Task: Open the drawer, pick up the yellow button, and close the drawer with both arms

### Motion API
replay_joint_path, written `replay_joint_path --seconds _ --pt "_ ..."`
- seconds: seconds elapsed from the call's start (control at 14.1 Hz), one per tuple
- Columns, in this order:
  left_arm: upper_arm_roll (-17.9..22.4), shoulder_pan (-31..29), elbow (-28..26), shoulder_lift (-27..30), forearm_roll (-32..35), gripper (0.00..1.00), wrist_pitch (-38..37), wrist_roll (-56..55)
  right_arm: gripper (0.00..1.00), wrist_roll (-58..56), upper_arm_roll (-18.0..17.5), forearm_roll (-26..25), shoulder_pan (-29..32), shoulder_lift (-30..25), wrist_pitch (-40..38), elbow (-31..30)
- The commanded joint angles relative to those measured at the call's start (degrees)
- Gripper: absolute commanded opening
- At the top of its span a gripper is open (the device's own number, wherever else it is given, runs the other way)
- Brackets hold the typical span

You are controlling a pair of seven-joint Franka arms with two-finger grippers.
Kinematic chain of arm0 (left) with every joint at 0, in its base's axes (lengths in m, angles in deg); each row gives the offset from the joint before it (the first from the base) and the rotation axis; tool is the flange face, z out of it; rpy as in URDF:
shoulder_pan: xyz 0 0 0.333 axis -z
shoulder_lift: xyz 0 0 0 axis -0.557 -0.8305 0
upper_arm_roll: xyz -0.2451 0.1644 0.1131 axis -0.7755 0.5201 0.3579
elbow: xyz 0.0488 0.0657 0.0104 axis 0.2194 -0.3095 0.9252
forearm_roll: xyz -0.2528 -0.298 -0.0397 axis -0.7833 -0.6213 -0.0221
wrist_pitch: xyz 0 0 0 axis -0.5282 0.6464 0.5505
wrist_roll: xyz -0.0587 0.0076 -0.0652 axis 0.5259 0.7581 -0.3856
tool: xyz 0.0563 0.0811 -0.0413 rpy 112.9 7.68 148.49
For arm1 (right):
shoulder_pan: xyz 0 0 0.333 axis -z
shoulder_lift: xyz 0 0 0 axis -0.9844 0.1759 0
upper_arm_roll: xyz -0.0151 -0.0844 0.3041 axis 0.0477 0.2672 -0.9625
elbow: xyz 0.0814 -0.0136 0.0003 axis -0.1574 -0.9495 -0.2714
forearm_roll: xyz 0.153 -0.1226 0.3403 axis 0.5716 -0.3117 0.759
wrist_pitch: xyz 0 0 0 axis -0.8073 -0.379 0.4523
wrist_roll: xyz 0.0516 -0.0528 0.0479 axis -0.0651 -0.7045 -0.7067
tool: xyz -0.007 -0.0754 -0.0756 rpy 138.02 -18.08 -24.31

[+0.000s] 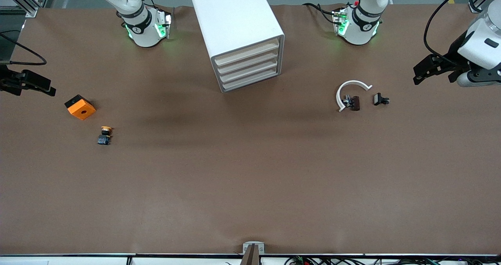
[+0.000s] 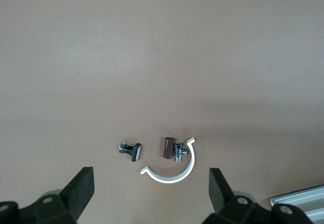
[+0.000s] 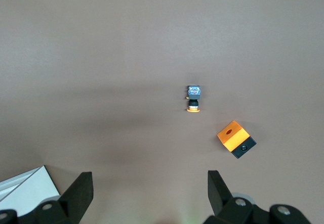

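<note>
No legible writing was seen. The button (image 1: 105, 135) lay on its side on the tabletop (image 1: 250, 171) toward the right arm's end, nearer the front camera than the orange block (image 1: 80, 107), cap toward the block. Left hand (image 1: 424, 71) and right hand (image 1: 27, 84) hovered over the tabletop's ends, both released and empty.

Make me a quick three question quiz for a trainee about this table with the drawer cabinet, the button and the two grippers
1. True or false: the drawer cabinet has a drawer pulled out.
2. The button lies: A) in a drawer, B) on the table nearer the front camera than the orange block, C) in the right gripper.
3. Fill in: the left gripper hangs open over the left arm's end of the table, and its wrist view shows the white curved strip and two small ____.

Key: 1 false, all drawers shut. 2 B. 3 clips.
</note>
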State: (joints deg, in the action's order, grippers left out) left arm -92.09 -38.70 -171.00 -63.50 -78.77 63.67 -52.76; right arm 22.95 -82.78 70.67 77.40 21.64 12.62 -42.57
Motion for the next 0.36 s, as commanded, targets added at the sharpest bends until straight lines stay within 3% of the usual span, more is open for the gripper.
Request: replay_joint_path --seconds 0.0,0.28 --pt "0.0 -0.6 4.0 -2.5 1.2 1.00 -1.3 1.5 1.00 0.7 -0.3 -0.6 0.2 0.7 -0.8 1.5" --pt "0.0 -0.6 4.6 -3.2 1.2 1.00 -1.3 1.7 1.00 0.7 -0.3 -0.6 0.1 0.7 -0.8 1.5"
